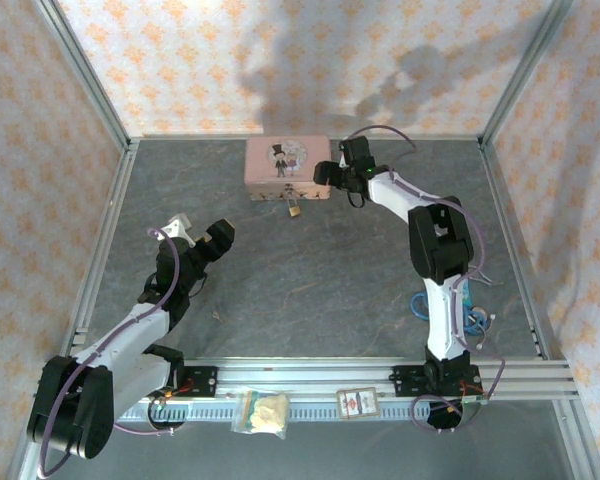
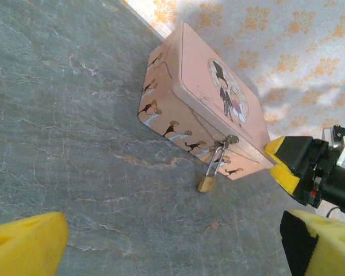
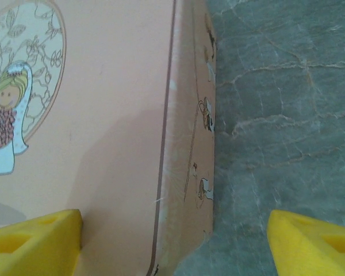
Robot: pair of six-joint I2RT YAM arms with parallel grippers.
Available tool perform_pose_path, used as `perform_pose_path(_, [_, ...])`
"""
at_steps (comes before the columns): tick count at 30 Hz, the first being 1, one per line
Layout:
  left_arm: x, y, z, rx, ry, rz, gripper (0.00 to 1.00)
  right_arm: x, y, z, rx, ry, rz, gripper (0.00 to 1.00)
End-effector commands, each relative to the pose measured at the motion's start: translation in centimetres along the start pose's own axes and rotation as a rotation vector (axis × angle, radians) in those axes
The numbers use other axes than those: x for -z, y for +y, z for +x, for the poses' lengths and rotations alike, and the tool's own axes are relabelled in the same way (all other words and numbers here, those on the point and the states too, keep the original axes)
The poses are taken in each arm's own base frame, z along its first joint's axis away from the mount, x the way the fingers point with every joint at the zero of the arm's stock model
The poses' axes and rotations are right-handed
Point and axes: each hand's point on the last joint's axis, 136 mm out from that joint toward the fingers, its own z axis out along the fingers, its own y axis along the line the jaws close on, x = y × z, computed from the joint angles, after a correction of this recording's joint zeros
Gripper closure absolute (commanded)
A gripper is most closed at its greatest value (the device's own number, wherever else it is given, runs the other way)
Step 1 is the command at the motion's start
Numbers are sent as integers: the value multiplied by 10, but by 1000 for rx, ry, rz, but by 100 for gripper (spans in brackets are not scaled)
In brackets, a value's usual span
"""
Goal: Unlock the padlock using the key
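Right wrist view: the right end effector (image 3: 172, 236) is seen with its yellow pads spread wide and nothing gripped. One pad is poised over the lid of the pink tin (image 3: 103, 144) and the other over the bare worktop (image 3: 287, 115), so an edge of the tin is straddled. The left end effector (image 1: 216, 238) is likewise held wide open and empty, well apart from the tin.

Trouble is most likely to come from the right side. Were those pads closed or lowered where they stand, the tin would probably be pinched or shoved, and the padlock (image 2: 206, 183) would be swung out of line (so small a lock is easily hidden behind a pad). A key is held by neither end effector, and none can be made out, so turning the lock is judged not yet possible.

The padlock hangs by its shackle from the clasp midway along the tin's front wall, its brass body down on the worktop. It lies near the right end effector but apart from it, towards the left arm's side, and well across the worktop from the left end effector.
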Motion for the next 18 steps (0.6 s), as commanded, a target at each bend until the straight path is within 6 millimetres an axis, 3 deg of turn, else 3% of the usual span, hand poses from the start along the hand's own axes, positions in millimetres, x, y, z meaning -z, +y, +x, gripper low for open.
perform_pose_path(1, [2,-6,-5,11,-21,15,5,-13,7,-15,-79,-49,-39,17])
perform_pose_path(7, [4,-5,-6,14,-26,11,5,-13,20,-31,-100,-93,-92,16])
perform_pose_path(11, [7,-5,-9,13,-43,5,5,-14,22,-44,-97,-133,-97,9])
perform_pose_path(15, [7,-4,-12,14,-58,0,4,-36,24,-48,-77,-118,-101,6])
perform_pose_path(18, [6,-3,-11,20,-48,-13,4,-57,25,-40,-62,-69,-114,8])
